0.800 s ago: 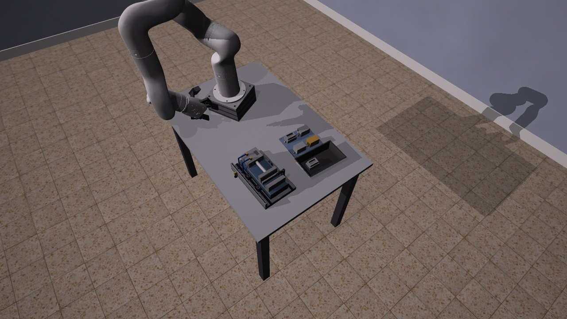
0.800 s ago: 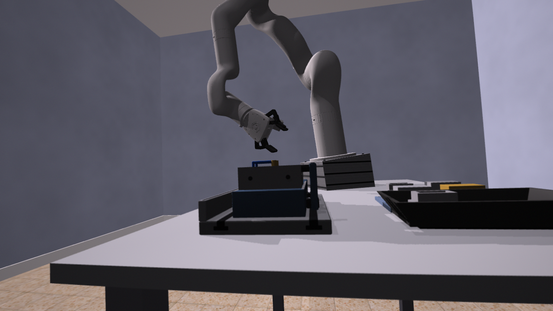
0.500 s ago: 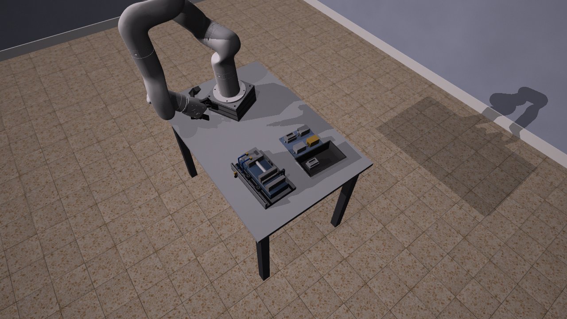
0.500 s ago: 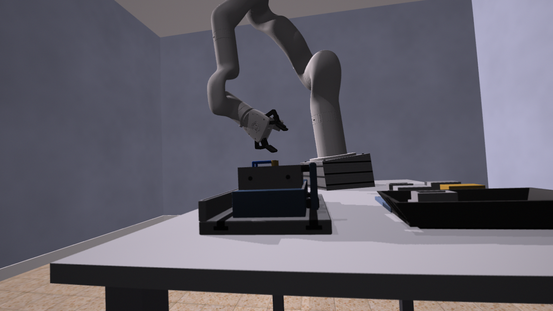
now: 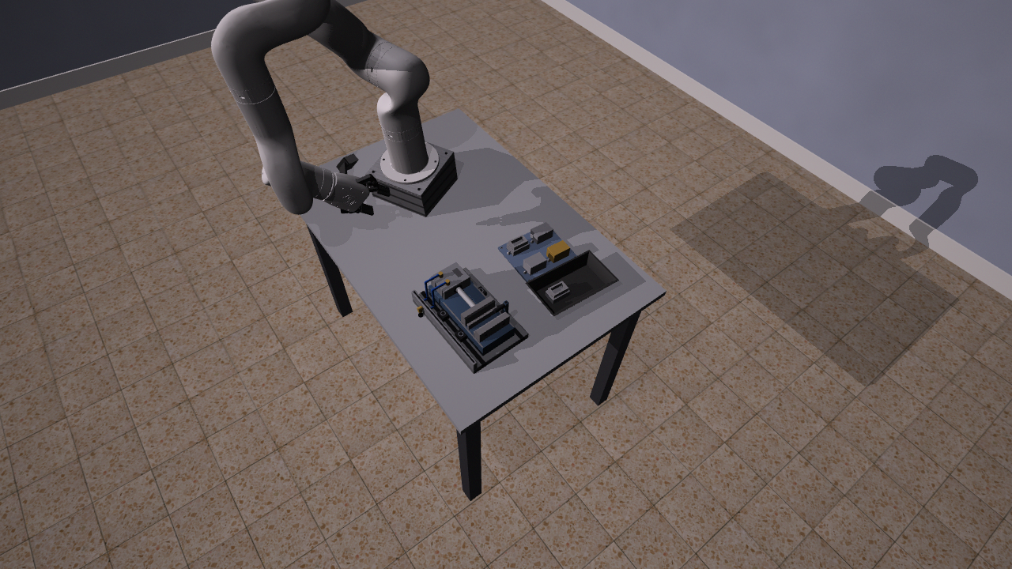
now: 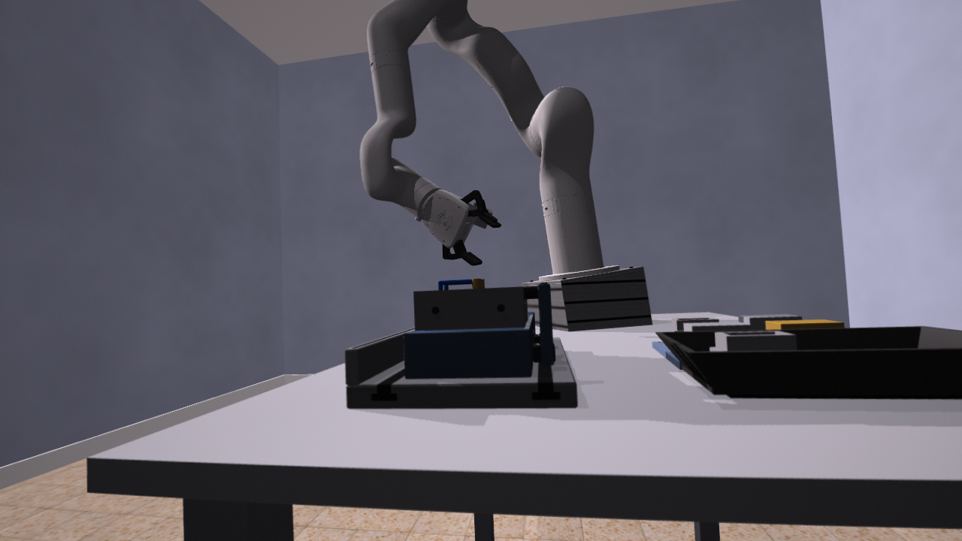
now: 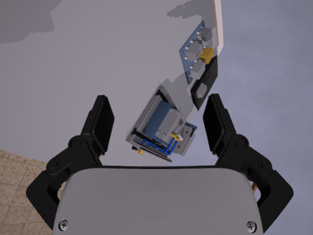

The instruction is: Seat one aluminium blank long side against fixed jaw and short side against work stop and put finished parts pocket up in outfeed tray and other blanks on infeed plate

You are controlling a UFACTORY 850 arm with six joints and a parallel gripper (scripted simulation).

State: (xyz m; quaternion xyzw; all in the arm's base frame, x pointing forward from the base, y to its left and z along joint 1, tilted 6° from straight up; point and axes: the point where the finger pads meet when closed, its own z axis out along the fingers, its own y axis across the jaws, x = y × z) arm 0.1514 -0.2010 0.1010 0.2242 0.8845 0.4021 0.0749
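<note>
The claw [image 6: 472,228] hangs released and holds nothing, in the air above the counter [image 5: 396,240] corner beside the arm's base [image 5: 442,185]. The vise [image 5: 466,314] sits near the same long edge. On the infeed plate [image 5: 511,249] lie grey blanks and one brass blank [image 5: 558,249]. A finished part [image 5: 559,288] rests in the outfeed tray [image 5: 605,272].

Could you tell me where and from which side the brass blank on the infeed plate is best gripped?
Grip the brass blank across its two long side faces, coming straight down from above. It lies flat on the infeed plate, and the open gripper would probably span that narrower width.
</note>
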